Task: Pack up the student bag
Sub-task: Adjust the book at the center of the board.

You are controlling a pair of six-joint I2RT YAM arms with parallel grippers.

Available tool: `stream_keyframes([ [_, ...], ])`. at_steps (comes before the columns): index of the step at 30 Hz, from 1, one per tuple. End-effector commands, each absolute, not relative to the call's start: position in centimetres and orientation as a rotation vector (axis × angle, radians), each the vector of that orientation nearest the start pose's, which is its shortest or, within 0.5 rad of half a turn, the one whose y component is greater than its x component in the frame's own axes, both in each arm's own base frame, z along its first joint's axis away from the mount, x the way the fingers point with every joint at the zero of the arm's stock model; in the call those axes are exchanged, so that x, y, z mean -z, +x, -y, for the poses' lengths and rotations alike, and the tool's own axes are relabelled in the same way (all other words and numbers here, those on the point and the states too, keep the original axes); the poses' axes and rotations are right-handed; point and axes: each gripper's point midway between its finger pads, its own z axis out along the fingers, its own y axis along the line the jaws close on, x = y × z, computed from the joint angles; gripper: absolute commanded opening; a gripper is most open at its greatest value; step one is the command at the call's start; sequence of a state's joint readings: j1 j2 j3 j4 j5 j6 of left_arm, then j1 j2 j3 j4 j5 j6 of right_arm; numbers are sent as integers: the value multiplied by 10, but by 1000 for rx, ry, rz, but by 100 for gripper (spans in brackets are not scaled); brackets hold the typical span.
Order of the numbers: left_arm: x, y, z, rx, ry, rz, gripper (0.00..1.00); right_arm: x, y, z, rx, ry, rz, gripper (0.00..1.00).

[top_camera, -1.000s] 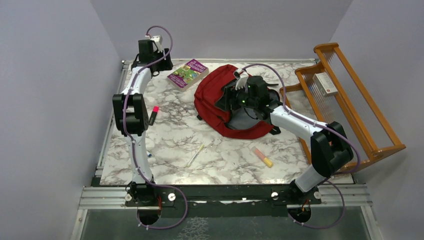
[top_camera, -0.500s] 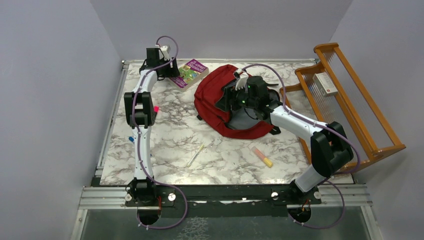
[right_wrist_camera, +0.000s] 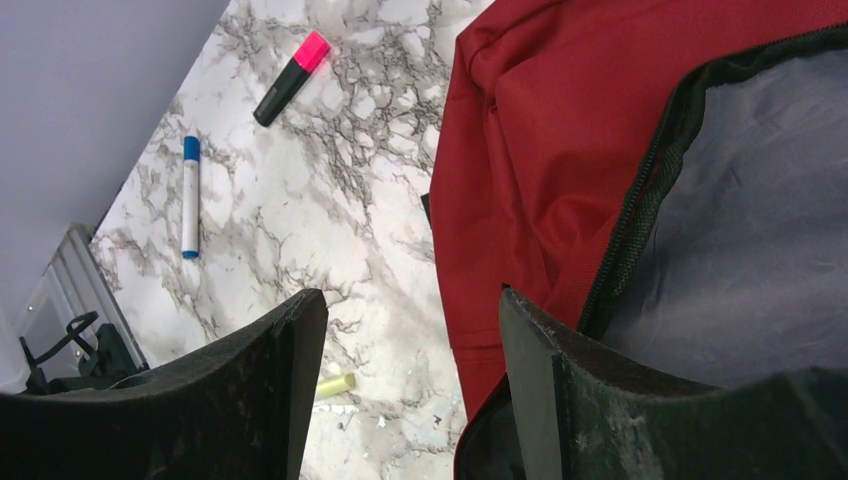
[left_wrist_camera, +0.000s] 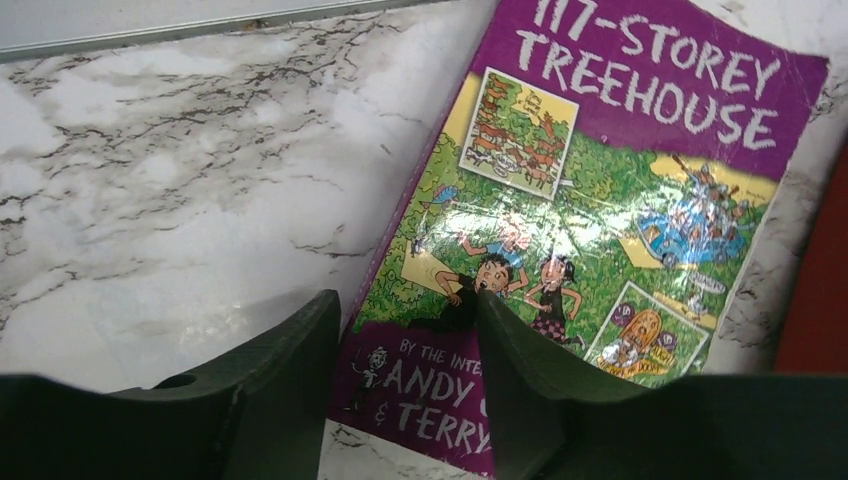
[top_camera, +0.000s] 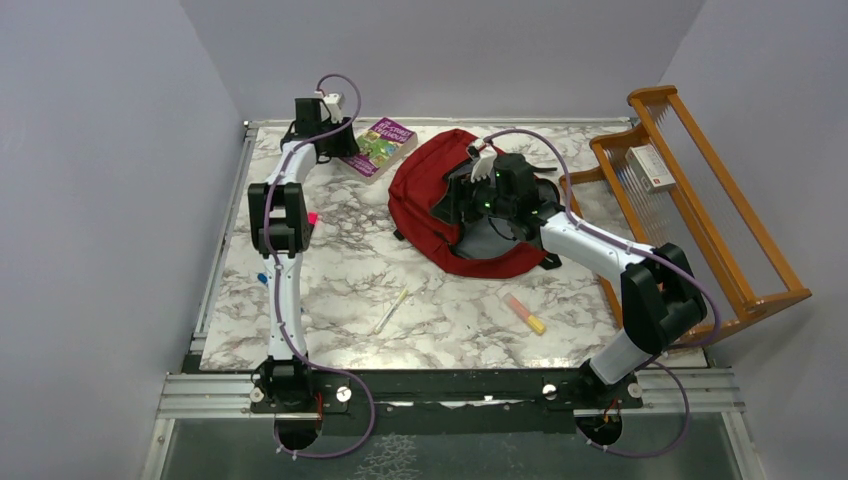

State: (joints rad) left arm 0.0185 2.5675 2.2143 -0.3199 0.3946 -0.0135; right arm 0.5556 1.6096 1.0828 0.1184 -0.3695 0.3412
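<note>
Student bag (top_camera: 420,185) unmoved; left jaws, apart, have reached book (left_wrist_camera: 600,200); right jaws apart.

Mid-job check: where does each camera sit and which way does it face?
Top external: above, behind the bases, looking down on the marble table; left arm and right arm whole.
Left wrist: looks down at the Treehouse book; left gripper open at bottom.
Right wrist: faces the red backpack, mouth open, and pink highlighter; right gripper open at bottom.
Shared: top external also shows book, backpack, highlighter.
</note>
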Motion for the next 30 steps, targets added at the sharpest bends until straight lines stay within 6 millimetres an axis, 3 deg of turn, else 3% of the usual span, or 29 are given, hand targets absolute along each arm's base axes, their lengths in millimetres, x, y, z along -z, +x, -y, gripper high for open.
stream_keyframes([
  [1, 4, 595, 74, 421, 213, -2447, 46, -180, 350, -315, -970, -483, -2013, 68],
  [6, 32, 548, 72, 356, 209, -2580, 31, -180, 348, -316, -987, -483, -2007, 68],
  [11, 42, 512, 70, 322, 158, -2668, 28, -179, 345, -316, -999, -480, -2003, 68],
  [15, 51, 486, 55, 221, 89, -2737, 26, -178, 345, -316, -1001, -482, -2002, 68],
  [25, 39, 442, 22, 128, -58, -2793, 26, -182, 350, -320, -1001, -486, -1997, 68],
  [30, 23, 429, 10, 147, -71, -2788, 26, -190, 367, -326, -980, -466, -1986, 68],
])
